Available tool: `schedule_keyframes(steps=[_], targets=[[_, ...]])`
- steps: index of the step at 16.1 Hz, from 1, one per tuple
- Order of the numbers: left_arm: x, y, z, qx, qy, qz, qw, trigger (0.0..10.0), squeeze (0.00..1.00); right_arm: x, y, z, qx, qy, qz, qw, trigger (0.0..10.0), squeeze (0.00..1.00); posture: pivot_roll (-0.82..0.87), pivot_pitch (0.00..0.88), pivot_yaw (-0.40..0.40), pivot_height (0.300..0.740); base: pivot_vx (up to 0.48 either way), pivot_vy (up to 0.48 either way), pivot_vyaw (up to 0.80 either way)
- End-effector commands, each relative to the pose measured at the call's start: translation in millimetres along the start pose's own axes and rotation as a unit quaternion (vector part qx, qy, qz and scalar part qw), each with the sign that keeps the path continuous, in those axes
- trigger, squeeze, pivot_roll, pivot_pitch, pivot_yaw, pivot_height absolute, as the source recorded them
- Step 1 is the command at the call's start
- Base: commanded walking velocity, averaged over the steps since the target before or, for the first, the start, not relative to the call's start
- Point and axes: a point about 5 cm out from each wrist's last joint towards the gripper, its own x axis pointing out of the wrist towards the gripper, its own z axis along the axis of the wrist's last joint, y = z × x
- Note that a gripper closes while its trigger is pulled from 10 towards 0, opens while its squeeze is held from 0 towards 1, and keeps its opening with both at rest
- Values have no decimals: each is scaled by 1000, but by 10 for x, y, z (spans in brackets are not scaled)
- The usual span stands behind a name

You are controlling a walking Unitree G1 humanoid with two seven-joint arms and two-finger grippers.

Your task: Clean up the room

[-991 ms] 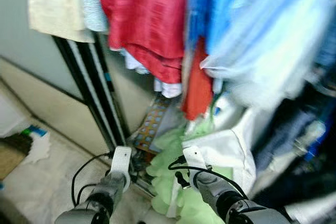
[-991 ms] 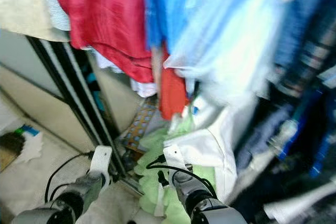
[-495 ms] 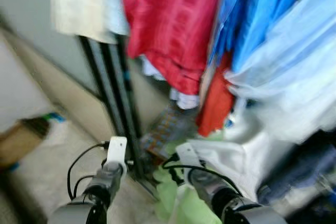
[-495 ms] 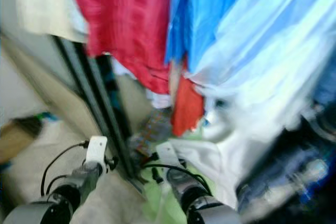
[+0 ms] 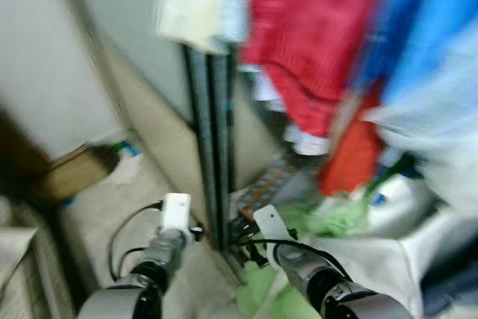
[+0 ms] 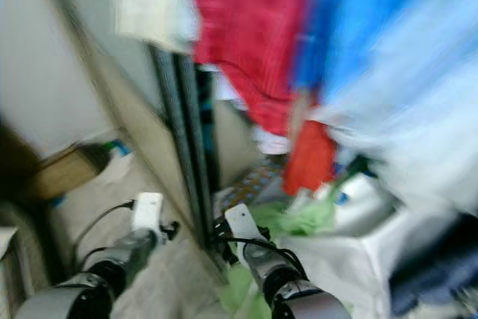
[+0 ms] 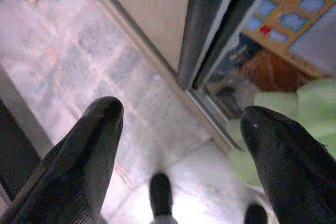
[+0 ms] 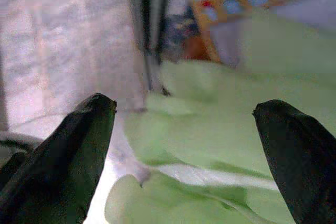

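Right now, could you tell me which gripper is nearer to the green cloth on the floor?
Right. The right gripper hangs open directly over the green cloth; the left gripper is over bare floor beside it.

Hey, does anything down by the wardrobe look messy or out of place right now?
Yes. A light green cloth lies crumpled on the floor by the dark sliding door track, spilling out from under the hanging clothes, with a white fabric heap beside it. The open right gripper hovers above it, the left over bare floor; the head views are blurred.

head eyes: looking down and forward, blurry, at the wardrobe's dark door frame [image 5: 213,147]
wrists: close above the floor [image 7: 79,61], both catching the green cloth [image 8: 210,129]
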Motion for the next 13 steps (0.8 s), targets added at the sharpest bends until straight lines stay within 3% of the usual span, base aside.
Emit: schedule_keyframes(steps=[1, 7, 9, 13], targets=[[-1, 88, -8, 8, 4, 13, 1000, 10000, 0, 3, 48, 53, -6, -7, 9, 1000, 10000, 0, -75, 0, -11, 740, 0, 0, 800], [-1, 112, 8, -17, -4, 23, 1000, 10000, 0, 3, 64, 44, -11, -7, 13, 1000, 10000, 0, -75, 0, -14, 740, 0, 0, 800], [-2, 123, 33, 6, -15, 29, 999, 10000, 0, 3, 72, 50, -13, -8, 15, 1000, 10000, 0, -75, 0, -15, 740, 0, 0, 800], [-4, 100, 81, 2, -37, 21, 999, 10000, 0, 4, 90, 53, -21, -10, 19, 1000, 10000, 0, -76, 0, -15, 740, 0, 0, 800]])
